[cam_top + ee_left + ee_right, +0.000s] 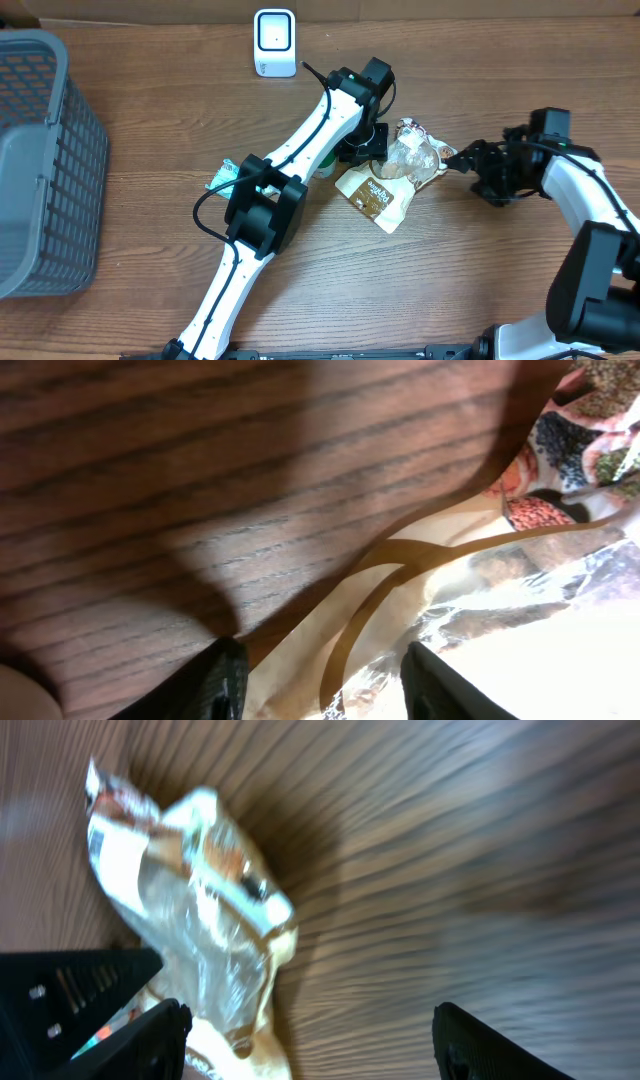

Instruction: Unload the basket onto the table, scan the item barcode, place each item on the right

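Note:
The item is a tan snack bag (385,190) with a clear crinkled window, lying flat on the wooden table right of centre. My left gripper (373,150) reaches down onto its upper left edge. In the left wrist view its fingers stand apart, with the bag's tan edge (330,650) lying between them. My right gripper (457,160) is open at the bag's right end. In the right wrist view the bag (190,890) lies by the left finger (135,1040), and bare wood fills the rest of the gap. The white scanner (275,42) stands at the table's far edge.
A grey mesh basket (45,160) fills the left side of the table. A small teal and white packet (224,178) lies partly under my left arm (300,150). The left gripper's black body (60,985) shows at the left of the right wrist view.

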### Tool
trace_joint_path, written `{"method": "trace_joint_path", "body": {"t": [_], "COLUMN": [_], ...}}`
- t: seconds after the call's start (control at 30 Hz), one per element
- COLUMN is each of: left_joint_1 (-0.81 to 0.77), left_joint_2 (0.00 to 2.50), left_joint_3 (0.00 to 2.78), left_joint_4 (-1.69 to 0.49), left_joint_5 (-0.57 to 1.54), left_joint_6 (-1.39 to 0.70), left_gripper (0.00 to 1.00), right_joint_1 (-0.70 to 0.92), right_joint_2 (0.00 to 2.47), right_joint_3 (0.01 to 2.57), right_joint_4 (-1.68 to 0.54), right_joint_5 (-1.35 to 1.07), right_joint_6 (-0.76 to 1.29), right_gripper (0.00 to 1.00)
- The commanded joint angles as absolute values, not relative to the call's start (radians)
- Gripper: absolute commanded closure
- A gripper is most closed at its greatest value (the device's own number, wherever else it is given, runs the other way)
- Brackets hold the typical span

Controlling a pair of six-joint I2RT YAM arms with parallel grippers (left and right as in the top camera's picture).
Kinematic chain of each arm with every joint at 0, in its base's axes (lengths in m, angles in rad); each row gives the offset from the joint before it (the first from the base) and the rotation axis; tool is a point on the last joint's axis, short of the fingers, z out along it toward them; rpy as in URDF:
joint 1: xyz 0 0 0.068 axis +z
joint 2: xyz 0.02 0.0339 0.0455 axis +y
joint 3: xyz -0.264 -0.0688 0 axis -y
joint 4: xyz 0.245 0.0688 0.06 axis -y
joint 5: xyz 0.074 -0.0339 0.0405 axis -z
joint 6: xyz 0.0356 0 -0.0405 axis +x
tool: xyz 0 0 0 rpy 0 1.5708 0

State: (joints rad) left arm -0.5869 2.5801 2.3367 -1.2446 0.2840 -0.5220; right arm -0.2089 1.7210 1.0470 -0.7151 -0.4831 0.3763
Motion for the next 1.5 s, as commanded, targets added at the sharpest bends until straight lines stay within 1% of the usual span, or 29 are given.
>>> {"method": "trace_joint_path", "body": {"t": [0.0, 0.1, 0.17, 0.3, 0.33, 0.43, 0.47, 0.67, 0.87, 0.9, 0.97, 1.1, 1.13, 1.23, 1.3, 1.33, 1.47], "left_joint_1": [-0.578, -0.578, -0.578, -0.578, -0.578, -0.579, -0.579, -0.579, -0.579, -0.579, -0.579, -0.579, -0.579, -0.568, -0.555, -0.548, -0.511], "left_joint_2": [2.597, 2.597, 2.597, 2.597, 2.597, 2.597, 2.597, 2.597, 2.597, 2.597, 2.597, 2.597, 2.597, 2.59, 2.584, 2.58, 2.552], "left_joint_3": [2.338, 2.338, 2.338, 2.338, 2.338, 2.338, 2.338, 2.338, 2.338, 2.338, 2.338, 2.338, 2.338, 2.343, 2.361, 2.378, 2.488], "left_joint_4": [-1.23, -1.218, -1.218, -1.219, -1.22, -1.222, -1.223, -1.225, -1.225, -1.225, -1.225, -1.225, -1.224, -1.223, -1.229, -1.235, -1.287], "left_joint_5": [0.304, 0.299, 0.279, 0.278, 0.278, 0.278, 0.278, 0.278, 0.278, 0.278, 0.278, 0.278, 0.278, 0.279, 0.284, 0.286, 0.294], "left_joint_6": [-0.51, -0.458, -0.456, -0.448, -0.448, -0.448, -0.448, -0.448, -0.448, -0.448, -0.448, -0.448, -0.441, -0.419, -0.403, -0.398, -0.377], "left_gripper": [0.55, 0.59, 0.64, 0.69, 0.69, 0.7, 0.71, 0.74, 0.74, 0.75, 0.75, 0.78, 0.81, 0.86, 0.87, 0.87, 0.85], "right_joint_1": [-0.155, -0.11, -0.08, -0.03, -0.024, -0.014, -0.014, -0.014, -0.017, -0.02, -0.023, -0.023, -0.023, -0.024, -0.024, -0.024, -0.03], "right_joint_2": [1.754, 1.793, 1.819, 1.853, 1.857, 1.875, 1.887, 1.947, 2.016, 2.02, 2.023, 2.023, 2.023, 2.023, 2.021, 2.02, 2.0], "right_joint_3": [1.033, 1.032, 1.032, 1.031, 1.031, 1.031, 1.031, 1.031, 1.031, 1.031, 1.031, 1.031, 1.031, 1.031, 1.032, 1.035, 1.056], "right_joint_4": [-0.696, -0.673, -0.644, -0.58, -0.567, -0.511, -0.478, -0.413, -0.323, -0.313, -0.303, -0.304, -0.304, -0.306, -0.314, -0.322, -0.365], "right_joint_5": [-0.519, -0.55, -0.584, -0.58, -0.578, -0.569, -0.567, -0.583, -0.746, -0.763, -0.765, -0.765, -0.765, -0.765, -0.765, -0.764, -0.761], "right_joint_6": [0.432, 0.466, 0.468, 0.475, 0.475, 0.475, 0.465, 0.416, 0.292, 0.278, 0.27, 0.26, 0.261, 0.264, 0.264, 0.264, 0.26], "right_gripper": [0.25, 0.28, 0.29, 0.33, 0.33, 0.38, 0.41, 0.5, 0.51, 0.52, 0.58, 0.77, 0.81, 0.88, 0.92, 0.95, 0.96]}}
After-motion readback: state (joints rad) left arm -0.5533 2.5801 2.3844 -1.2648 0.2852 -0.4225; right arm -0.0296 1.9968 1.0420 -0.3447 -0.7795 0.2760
